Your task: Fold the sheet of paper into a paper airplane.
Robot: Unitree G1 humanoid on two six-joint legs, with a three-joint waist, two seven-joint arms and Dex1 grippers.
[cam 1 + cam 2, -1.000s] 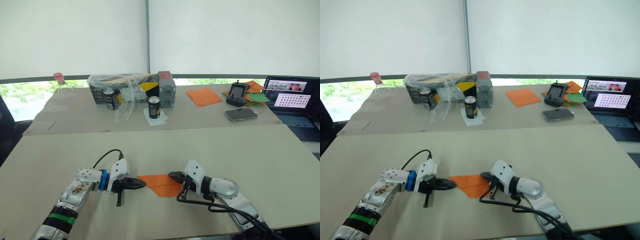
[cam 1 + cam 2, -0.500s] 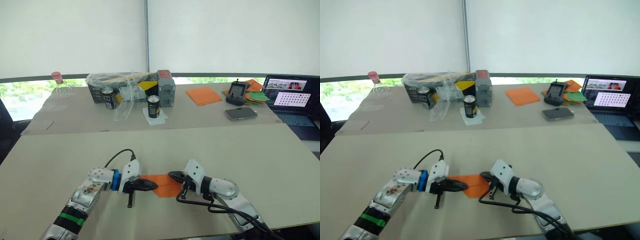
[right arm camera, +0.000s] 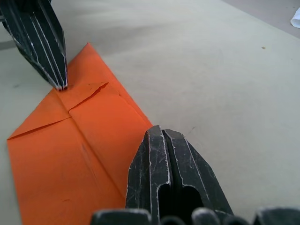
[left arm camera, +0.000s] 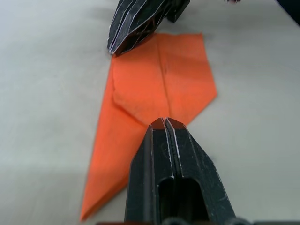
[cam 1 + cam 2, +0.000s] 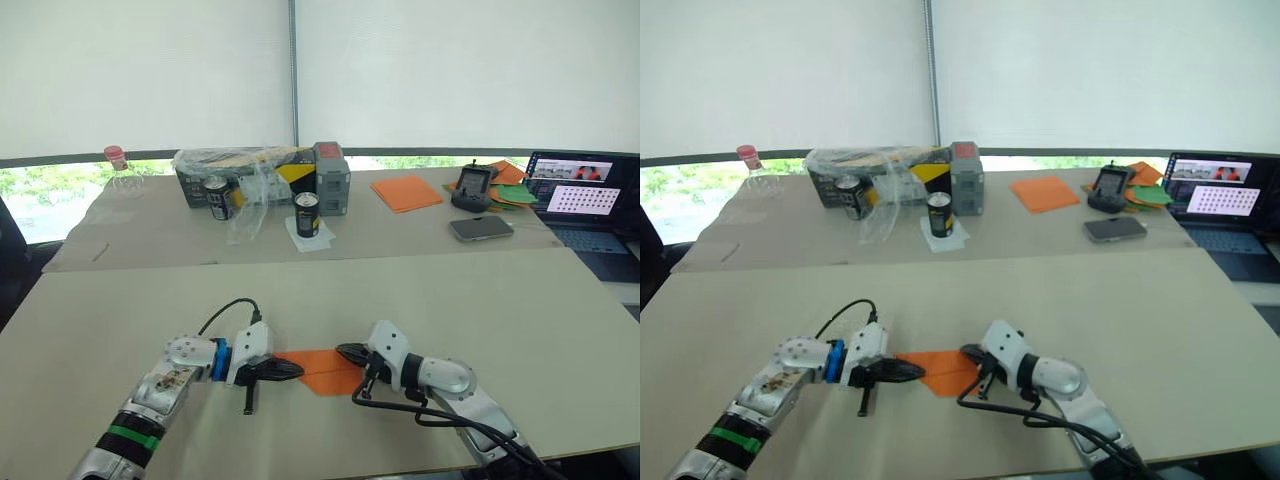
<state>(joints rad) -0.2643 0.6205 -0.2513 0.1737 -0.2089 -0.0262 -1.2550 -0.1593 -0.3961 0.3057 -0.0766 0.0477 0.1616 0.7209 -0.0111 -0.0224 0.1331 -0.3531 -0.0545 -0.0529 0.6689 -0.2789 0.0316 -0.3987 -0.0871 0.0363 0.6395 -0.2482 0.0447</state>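
On the near beige worktop (image 5: 520, 320), between the two arms, lies the partly folded bright orange sheet of paper (image 5: 322, 369), flat, with a centre crease and folded-in corners giving it a pointed end toward the left. The left gripper (image 5: 286, 370) has its black jaws pressed together, their tip resting on the paper's slanted near-left edge. The right gripper (image 5: 349, 352) also has its jaws together, touching the paper's far right edge. On the far worktop (image 5: 400, 235) stand a dark drink can on a white napkin (image 5: 308, 214), a second can (image 5: 219, 197) beside a box wrapped in clear plastic (image 5: 250, 172), and a flat stack of orange sheets (image 5: 407, 193); at far right an open laptop (image 5: 583, 197).
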